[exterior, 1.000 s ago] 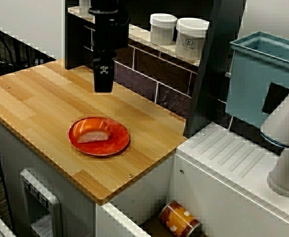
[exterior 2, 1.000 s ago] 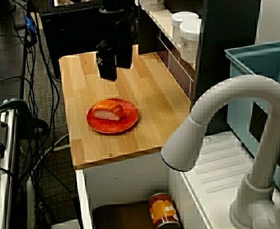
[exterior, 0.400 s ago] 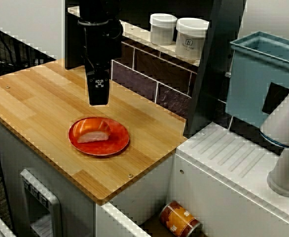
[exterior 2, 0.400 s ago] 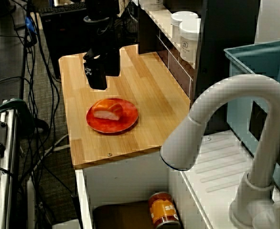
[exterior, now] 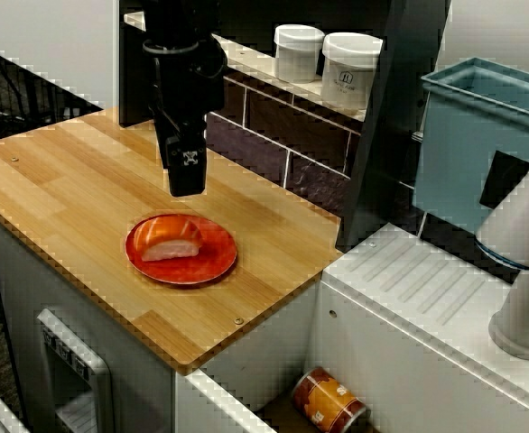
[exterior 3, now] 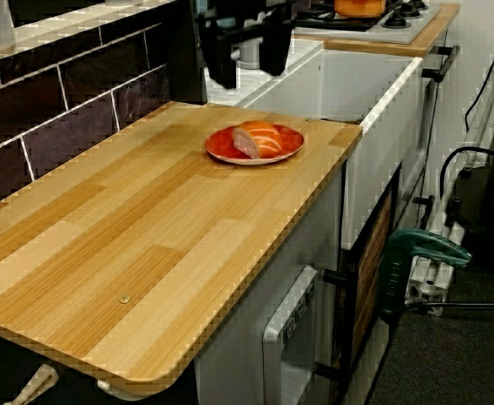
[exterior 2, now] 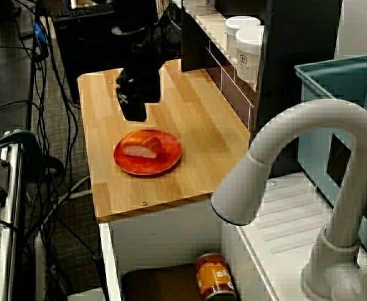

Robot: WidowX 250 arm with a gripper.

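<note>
The wooden bench [exterior: 75, 180] lies wide and bare to the left, with a tiled wall [exterior: 273, 149] behind and an edge just past the red plate [exterior: 215, 263]. The gripper [exterior 3: 249, 74] hovers above the plate, jaws spread and holding nothing. The salmon nigiri [exterior: 170, 242] rests on the plate. It is probably light, soft and slippery, best pinched across its long sides.

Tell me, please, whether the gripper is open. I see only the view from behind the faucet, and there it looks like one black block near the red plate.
Observer: It is open. In the low view along the counter, the gripper shows two fingers standing apart, with nothing between them.
Operator: Does it touch the food on the plate?
Observer: No. The same low view shows a clear gap between the fingers and the sushi, which lies on the red plate.
</note>
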